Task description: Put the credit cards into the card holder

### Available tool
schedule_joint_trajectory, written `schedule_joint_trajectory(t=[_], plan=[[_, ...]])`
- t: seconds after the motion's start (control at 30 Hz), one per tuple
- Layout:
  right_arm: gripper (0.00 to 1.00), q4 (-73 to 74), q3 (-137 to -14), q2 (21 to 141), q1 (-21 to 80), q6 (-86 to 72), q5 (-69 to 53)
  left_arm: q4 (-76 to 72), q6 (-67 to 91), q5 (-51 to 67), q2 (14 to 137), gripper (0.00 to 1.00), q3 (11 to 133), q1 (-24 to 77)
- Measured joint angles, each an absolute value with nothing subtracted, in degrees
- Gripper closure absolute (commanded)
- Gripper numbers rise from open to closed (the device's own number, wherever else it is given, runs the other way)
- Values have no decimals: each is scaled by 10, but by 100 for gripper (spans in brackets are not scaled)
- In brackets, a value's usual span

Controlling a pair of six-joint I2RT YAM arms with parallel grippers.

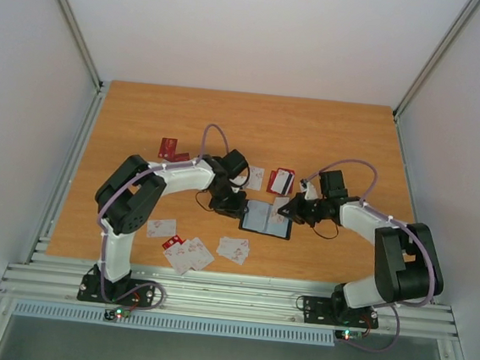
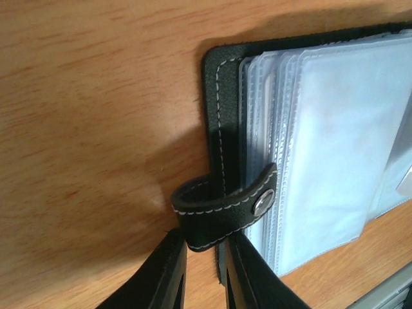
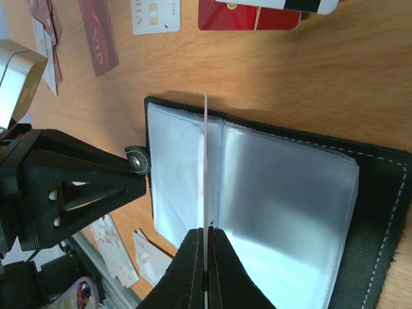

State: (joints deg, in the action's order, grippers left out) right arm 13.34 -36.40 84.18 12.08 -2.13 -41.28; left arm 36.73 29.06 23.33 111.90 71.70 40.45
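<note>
The black card holder (image 1: 266, 219) lies open at the table's middle, its pale clear sleeves (image 2: 322, 148) facing up. My left gripper (image 1: 236, 203) is at its left edge, its jaws (image 2: 206, 248) closing on the black snap strap (image 2: 225, 206). My right gripper (image 1: 291, 209) is shut (image 3: 206, 235) on a thin white card (image 3: 206, 167), held edge-on just above the open holder (image 3: 283, 199), near its middle fold. Other credit cards lie about: red ones (image 1: 173, 150) far left, red and white ones (image 1: 281, 180) behind the holder.
Several white cards with red marks lie near the front edge (image 1: 188, 253), (image 1: 233, 249), (image 1: 161, 228). The left gripper's body (image 3: 77, 187) shows left of the holder in the right wrist view. Metal rails (image 1: 229, 298) run along the near edge.
</note>
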Motion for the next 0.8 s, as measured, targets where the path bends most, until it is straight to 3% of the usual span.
schedule_joint_trajectory(t=[0.8], plan=[[99, 95, -331, 878, 121, -56, -465, 374, 283, 238, 1137, 81, 742, 403]])
